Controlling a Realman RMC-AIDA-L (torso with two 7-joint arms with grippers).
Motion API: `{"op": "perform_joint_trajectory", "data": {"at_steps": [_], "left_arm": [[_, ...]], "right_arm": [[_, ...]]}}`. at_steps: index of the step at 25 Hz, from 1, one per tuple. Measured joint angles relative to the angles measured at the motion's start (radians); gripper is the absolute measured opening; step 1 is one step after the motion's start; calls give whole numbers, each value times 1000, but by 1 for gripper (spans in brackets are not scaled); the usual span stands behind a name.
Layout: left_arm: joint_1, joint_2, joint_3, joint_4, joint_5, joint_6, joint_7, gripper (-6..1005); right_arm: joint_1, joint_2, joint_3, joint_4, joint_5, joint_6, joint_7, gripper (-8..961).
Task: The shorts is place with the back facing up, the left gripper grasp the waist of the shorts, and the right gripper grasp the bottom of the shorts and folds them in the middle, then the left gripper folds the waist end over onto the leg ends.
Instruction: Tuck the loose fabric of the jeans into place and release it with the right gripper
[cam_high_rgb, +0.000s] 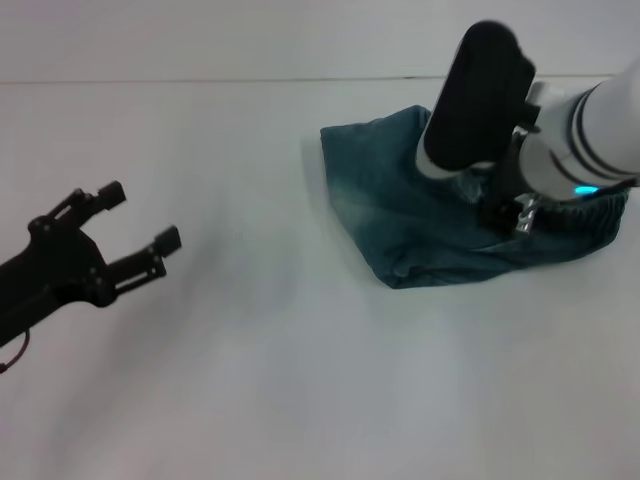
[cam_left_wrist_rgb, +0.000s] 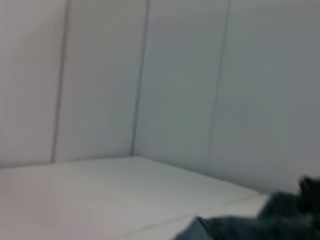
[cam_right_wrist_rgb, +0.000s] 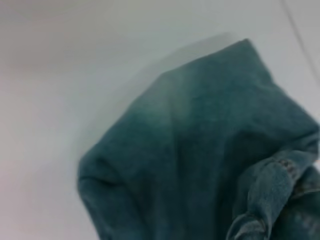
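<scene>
Shorts bunched, folded, far right of table. Right gripper down on them beside waistband; can't tell its grip. Left gripper spread apart, idle near left edge. Carry waist flat, align edges over hems.

- You see blue-green faded denim on the shorts.
- Your white-sleeved, black-striped pincer shows a blue light.
- Your other pincer is black.
- The worktop is white.
</scene>
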Motion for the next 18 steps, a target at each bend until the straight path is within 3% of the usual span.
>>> {"op": "perform_joint_trajectory", "data": {"at_steps": [10, 18], "left_arm": [[-26, 16, -32, -19, 93, 1, 1, 933], [-44, 18, -32, -39, 104, -2, 0, 933]], "right_arm": [[15, -3, 232, -31, 60, -32, -115, 103], [36, -8, 414, 69, 88, 65, -145, 102]]}}
